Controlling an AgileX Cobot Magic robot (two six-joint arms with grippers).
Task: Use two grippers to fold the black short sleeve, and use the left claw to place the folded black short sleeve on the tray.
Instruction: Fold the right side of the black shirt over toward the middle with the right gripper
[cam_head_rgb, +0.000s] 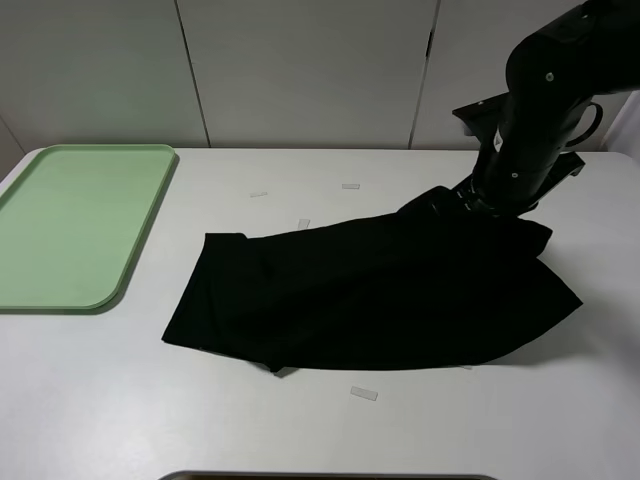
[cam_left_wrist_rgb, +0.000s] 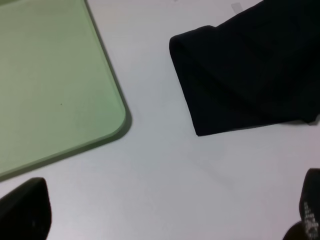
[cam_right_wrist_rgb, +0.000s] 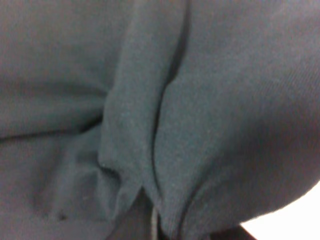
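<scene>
Taking the exterior high view first: the black short sleeve (cam_head_rgb: 370, 300) lies on the table (cam_head_rgb: 300, 430), centre to right of frame. Its long axis runs from lower left to upper right. The tray (cam_head_rgb: 80, 225) sits at the left of frame, well apart from the garment. The right arm (cam_head_rgb: 540, 110) comes down at upper right, and the right gripper (cam_head_rgb: 470, 198) meets the garment's upper right edge, where the fabric is drawn up toward it. The left gripper does not appear in this view.

Left wrist view: the left gripper (cam_left_wrist_rgb: 165, 215) stands wide open over bare table, with nothing between its fingertips (cam_left_wrist_rgb: 22, 212). The near end of the black short sleeve (cam_left_wrist_rgb: 240, 75) lies ahead of it, apart. The tray's rounded corner (cam_left_wrist_rgb: 112, 117) is beside that end.

Right wrist view: creased black fabric fills the frame at close range. The jaws are not clearly resolved, but the gripper is closed and appears to be pinching the cloth.

Judgement: the garment's free lower left end lies nearer the left arm, so the next fold depends on that arm reaching it.
</scene>
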